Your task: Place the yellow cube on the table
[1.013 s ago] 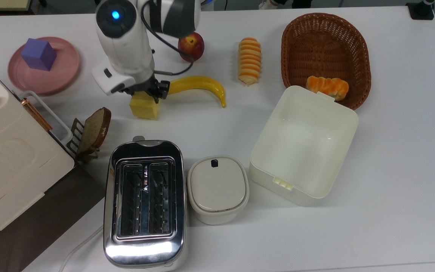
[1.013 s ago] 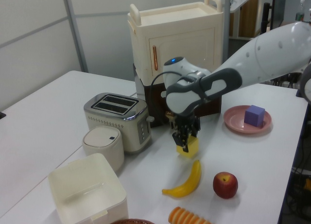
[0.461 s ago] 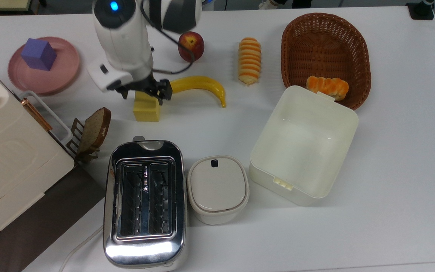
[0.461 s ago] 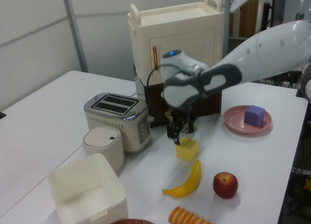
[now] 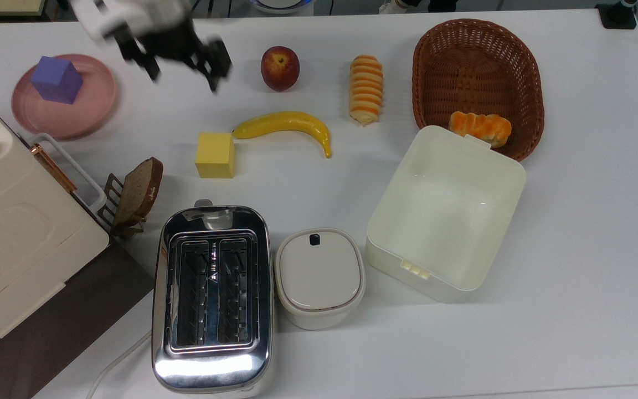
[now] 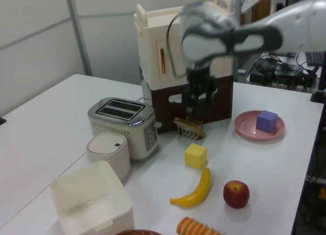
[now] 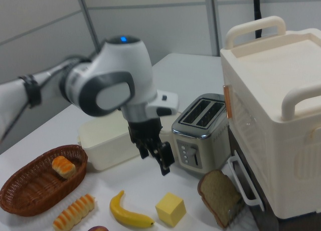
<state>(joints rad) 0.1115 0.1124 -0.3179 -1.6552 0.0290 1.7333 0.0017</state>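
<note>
The yellow cube [image 5: 215, 155] rests flat on the white table [image 5: 308, 188], just left of the banana's tip in the top view; it also appears as the yellow cube [image 6: 195, 156] and the yellow cube [image 7: 170, 209]. My gripper [image 5: 183, 72] hangs open and empty well above the table, apart from the cube and toward the top view's upper left of it. In the left view the gripper [image 6: 197, 103] is high over the bread rack. In the right view the gripper [image 7: 154, 159] is above and to the left of the cube.
A banana [image 5: 286, 124] lies right of the cube and a peach [image 5: 279, 67] beyond it. A pink plate [image 5: 89, 113] holds a purple cube [image 5: 56, 79]. A bread slice [image 5: 140, 187], toaster [image 5: 211, 293], lidded pot [image 5: 319, 277], open white box [image 5: 446, 210] and basket [image 5: 477, 72] stand nearby.
My gripper opened, let go of the yellow cube and rose away toward the top view's upper left. The cube settled square on the table and stayed there.
</note>
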